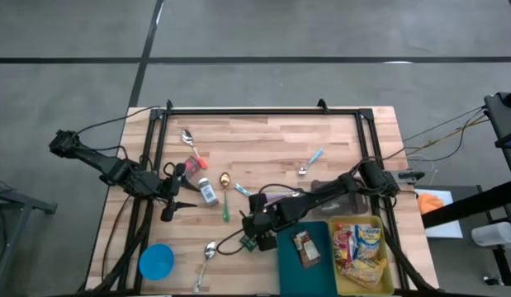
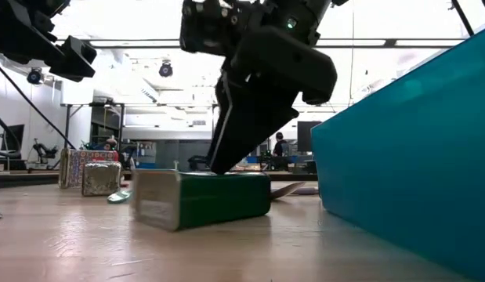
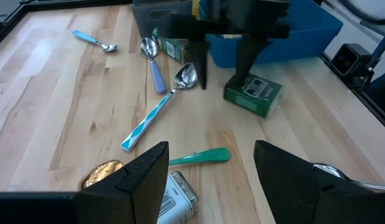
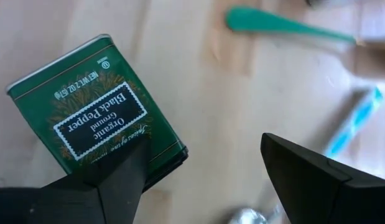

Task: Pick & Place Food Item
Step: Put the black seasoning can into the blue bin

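Observation:
A green tin labelled black pepper (image 4: 92, 121) lies flat on the wooden table, just left of the teal bin (image 1: 290, 266); it also shows in the low view (image 2: 203, 200) and the left wrist view (image 3: 254, 96). My right gripper (image 4: 201, 146) hangs open over it, slanting down, one finger (image 4: 117, 180) above the tin's edge and the other (image 4: 310, 180) over bare table beside it. My left gripper (image 3: 211, 149) waits open near the table's left edge (image 1: 171, 205), holding nothing. My right gripper has one fingertip (image 2: 217, 166) down at the top face of the tin near its edge (image 2: 226, 177), coming from above at a slant. I cannot tell whether it touches. The tin lies flat on the table, and nothing is between the fingers.
The teal bin holds a brown packet (image 1: 305, 247); a yellow bin (image 1: 389, 282) beside it holds snack packets. Several spoons lie mid-table, among them a green-handled one (image 1: 225, 208) and a blue-white one (image 3: 148, 118). A small can (image 1: 207, 193) and a blue lid (image 1: 156, 261) sit on the left.

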`<state>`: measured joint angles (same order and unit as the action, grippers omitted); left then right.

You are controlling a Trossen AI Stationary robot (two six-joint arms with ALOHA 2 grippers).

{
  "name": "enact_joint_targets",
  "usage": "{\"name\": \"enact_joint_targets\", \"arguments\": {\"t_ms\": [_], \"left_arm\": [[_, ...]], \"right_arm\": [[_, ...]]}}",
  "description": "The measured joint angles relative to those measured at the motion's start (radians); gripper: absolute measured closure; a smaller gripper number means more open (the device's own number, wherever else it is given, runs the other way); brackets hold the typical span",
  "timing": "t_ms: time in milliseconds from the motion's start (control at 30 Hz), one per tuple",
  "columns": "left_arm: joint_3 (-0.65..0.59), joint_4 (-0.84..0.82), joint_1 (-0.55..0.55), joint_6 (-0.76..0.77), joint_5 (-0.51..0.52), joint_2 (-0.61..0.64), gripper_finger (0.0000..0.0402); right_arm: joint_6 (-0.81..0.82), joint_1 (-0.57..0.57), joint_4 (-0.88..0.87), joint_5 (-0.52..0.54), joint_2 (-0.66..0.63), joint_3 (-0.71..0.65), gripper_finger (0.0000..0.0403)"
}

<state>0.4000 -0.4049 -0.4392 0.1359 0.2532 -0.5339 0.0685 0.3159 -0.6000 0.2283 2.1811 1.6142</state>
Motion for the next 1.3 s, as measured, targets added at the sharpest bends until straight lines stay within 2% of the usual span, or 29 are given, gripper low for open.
{"name": "enact_joint_targets", "arguments": {"t_ms": [300,700,833,1133,1300], "left_arm": [[0.000,0.000,0.000,0.000,0.000,0.000,0.0161],[0.000,0.000,0.000,0.000,0.000,0.000,0.0161],[0.000,0.000,0.000,0.000,0.000,0.000,0.0161],[0.000,0.000,0.000,0.000,0.000,0.000,0.0161],[0.000,0.000,0.000,0.000,0.000,0.000,0.0161]], "right_arm": [[0.082,-0.033,-0.073,0.041,-0.006,-0.001,0.0097],[-0.001,-0.011,-0.089,0.035,-0.074,-0.010,0.0097],[-0.072,0.021,-0.077,-0.007,-0.111,-0.007,0.0097],[-0.190,0.084,-0.070,-0.028,-0.111,-0.009,0.0097],[-0.178,0.076,-0.066,-0.033,-0.088,-0.010,0.0097]]}}
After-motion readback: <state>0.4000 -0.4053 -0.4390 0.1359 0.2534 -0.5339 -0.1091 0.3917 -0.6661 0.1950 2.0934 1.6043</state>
